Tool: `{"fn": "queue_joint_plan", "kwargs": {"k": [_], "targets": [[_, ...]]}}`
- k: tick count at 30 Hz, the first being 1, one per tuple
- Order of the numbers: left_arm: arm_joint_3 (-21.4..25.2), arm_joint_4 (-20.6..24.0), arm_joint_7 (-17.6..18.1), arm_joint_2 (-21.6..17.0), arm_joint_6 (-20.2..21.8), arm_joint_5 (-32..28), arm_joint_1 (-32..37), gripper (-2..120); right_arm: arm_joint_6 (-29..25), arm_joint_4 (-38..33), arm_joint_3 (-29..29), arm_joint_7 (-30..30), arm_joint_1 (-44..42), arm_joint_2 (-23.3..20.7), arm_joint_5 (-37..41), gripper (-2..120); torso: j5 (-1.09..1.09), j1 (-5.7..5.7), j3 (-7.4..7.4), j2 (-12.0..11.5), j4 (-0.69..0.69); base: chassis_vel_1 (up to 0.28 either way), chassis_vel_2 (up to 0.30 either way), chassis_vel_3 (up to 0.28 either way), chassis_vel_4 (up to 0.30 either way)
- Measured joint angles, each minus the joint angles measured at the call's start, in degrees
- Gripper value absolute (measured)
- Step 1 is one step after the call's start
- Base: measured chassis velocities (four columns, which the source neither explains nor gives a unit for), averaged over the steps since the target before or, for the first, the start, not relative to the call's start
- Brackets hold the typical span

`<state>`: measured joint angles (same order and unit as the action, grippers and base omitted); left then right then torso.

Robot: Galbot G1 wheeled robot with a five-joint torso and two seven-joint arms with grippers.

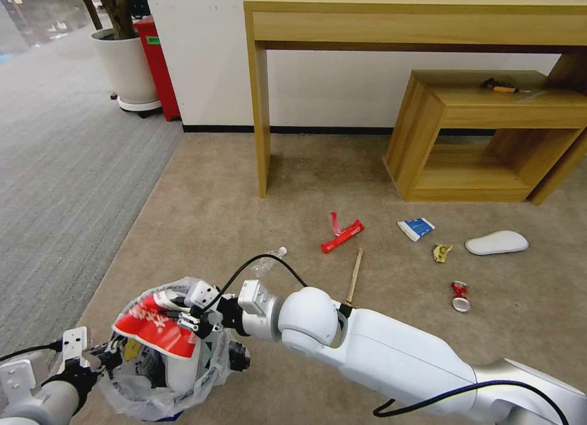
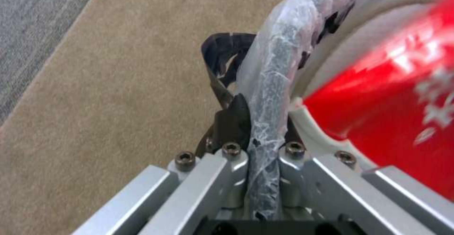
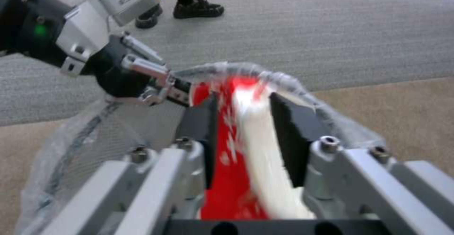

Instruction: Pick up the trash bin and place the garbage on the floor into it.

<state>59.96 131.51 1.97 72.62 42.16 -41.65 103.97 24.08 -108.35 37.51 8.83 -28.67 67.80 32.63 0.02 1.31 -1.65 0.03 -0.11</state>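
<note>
While gripping: left gripper (image 1: 113, 351) is clamping the trash bin (image 1: 160, 406) rim.
Right gripper (image 1: 183, 322): letting go of a red-and-white container (image 3: 265, 164) over it.

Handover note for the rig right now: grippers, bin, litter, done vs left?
Left gripper: shut on the bin rim, holding it low at the robot's left.
Right gripper: over the bin, fingers opening around a red-and-white container.
Done: bin picked up, some litter inside.
Left on the carpet: bottle, red wrapper, stick, blue packet, yellow wrapper, insole, can.
</note>
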Motion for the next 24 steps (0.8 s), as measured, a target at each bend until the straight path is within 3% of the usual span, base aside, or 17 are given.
{"fn": "queue_joint_plan", "kwargs": {"k": [1,2,7,11,14,15,18,19,22,24], "targets": [[0.0,0.0,0.0,0.0,0.0,0.0,-0.1,1,0.0,-0.1,0.0,-0.5,-0.2,0.0,0.2,40,0.00,0.00,0.00,0.0,0.00,0.000,0.000,0.000,0.000],[0.0,0.1,0.0,0.1,0.0,0.0,0.0,1,-0.2,-0.1,-0.5,-1.9,-0.9,0.1,0.6,54,0.00,0.00,0.00,0.0,0.00,0.000,0.000,0.000,0.000],[0.2,0.0,0.0,0.4,0.0,0.0,0.2,1,-0.7,-0.4,-3.6,-5.8,-2.1,0.3,2.4,70,0.00,0.00,0.00,0.0,0.00,0.000,0.000,0.000,0.000],[0.5,0.0,-0.1,0.6,0.0,-0.1,0.4,1,-1.2,-0.6,-8.9,-11.1,-4.2,0.3,3.8,84,0.00,0.00,0.00,0.0,0.01,0.000,0.000,0.000,0.000],[1.0,-0.3,-0.6,0.8,0.0,-0.1,0.6,1,-2.5,-0.1,-17.0,-14.4,-8.5,-2.1,3.4,97,0.01,0.00,0.00,0.0,0.01,0.000,0.000,0.000,0.000],[1.0,-0.3,-0.6,0.8,0.0,-0.1,0.6,1,-2.5,-0.1,-17.0,-14.4,-8.5,-2.1,3.4,97,0.01,0.00,0.00,0.0,0.01,0.000,0.000,0.000,0.000],[1.4,-0.7,-1.1,1.2,0.0,-0.1,0.7,1,-4.6,0.6,-27.6,-14.4,-17.4,-6.5,-0.2,100,0.01,0.00,0.00,0.0,0.00,0.000,0.000,0.000,0.000],[1.4,-0.7,-1.1,1.2,0.0,-0.1,0.7,1,-4.6,0.6,-27.6,-14.4,-17.4,-6.5,-0.2,100,0.01,0.00,0.00,0.0,0.00,0.000,0.000,0.000,0.000],[1.6,-0.8,-1.6,1.2,0.0,-0.1,0.7,1,-6.5,0.8,-37.5,-12.8,-26.5,-8.0,-3.1,100,0.02,0.00,0.01,0.0,-0.01,0.000,0.000,0.000,0.000],[1.6,-0.8,-1.7,1.2,0.0,-0.1,0.7,1,-7.1,0.7,-39.9,-12.3,-28.6,-8.0,-3.7,100,0.02,0.00,0.01,0.0,-0.01,0.000,0.000,0.000,0.000]]}}
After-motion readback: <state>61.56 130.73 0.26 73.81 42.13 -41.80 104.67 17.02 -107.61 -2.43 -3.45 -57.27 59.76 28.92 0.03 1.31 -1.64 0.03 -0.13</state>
